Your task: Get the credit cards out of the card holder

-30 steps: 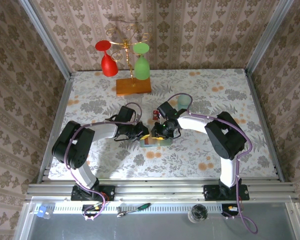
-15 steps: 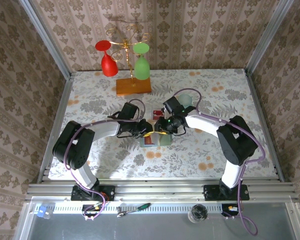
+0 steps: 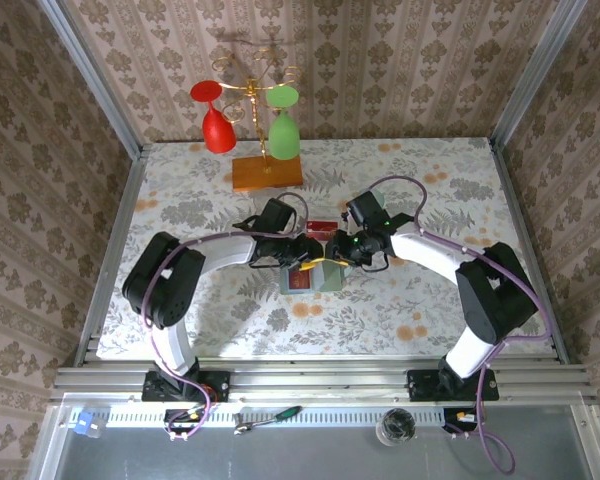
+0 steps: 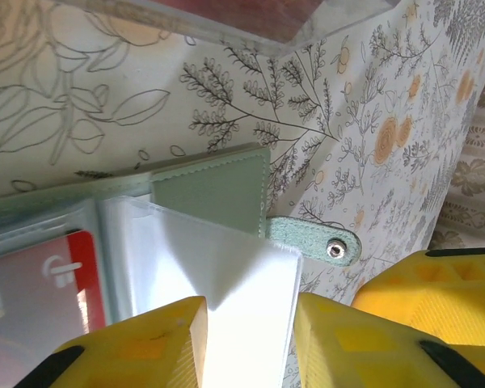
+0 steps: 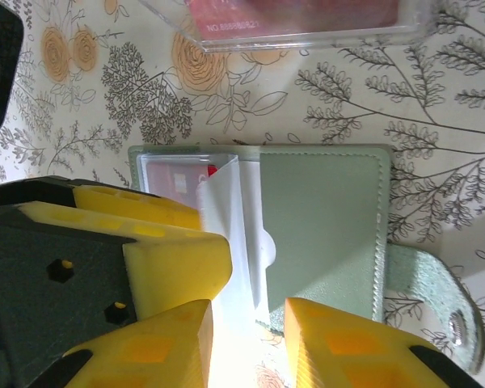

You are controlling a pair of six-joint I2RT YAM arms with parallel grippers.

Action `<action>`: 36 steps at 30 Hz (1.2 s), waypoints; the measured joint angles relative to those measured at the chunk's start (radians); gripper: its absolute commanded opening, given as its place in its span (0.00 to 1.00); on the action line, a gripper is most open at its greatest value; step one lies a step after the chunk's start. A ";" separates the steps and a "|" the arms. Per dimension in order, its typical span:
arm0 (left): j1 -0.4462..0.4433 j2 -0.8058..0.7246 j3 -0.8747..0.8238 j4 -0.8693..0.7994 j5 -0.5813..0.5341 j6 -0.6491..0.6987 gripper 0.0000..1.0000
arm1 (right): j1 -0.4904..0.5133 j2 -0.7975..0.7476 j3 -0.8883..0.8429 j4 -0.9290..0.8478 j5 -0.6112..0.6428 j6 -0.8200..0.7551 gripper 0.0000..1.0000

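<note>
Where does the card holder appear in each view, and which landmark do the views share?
Top external: card holder just below centre.
Left wrist: lower left, its strap pointing right.
Right wrist: centre, strap at lower right.
Shared landmark: clear box just beyond it, at the top edge of both wrist views.

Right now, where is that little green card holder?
In the top view the card holder lies open near the middle of the table, directly beneath the left gripper and right gripper, just on the near side of the clear plastic box.
</note>
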 measured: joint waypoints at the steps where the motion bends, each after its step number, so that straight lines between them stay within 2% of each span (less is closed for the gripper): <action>1: -0.003 0.007 0.008 0.000 0.000 0.000 0.34 | -0.004 -0.005 -0.005 0.000 0.001 0.000 0.31; 17: 0.002 0.028 0.022 0.000 0.003 0.000 0.34 | -0.011 -0.013 -0.014 0.007 0.000 0.005 0.31; 36: 0.155 -0.163 -0.215 0.007 0.011 0.005 0.29 | 0.090 0.161 0.100 0.032 -0.037 0.042 0.30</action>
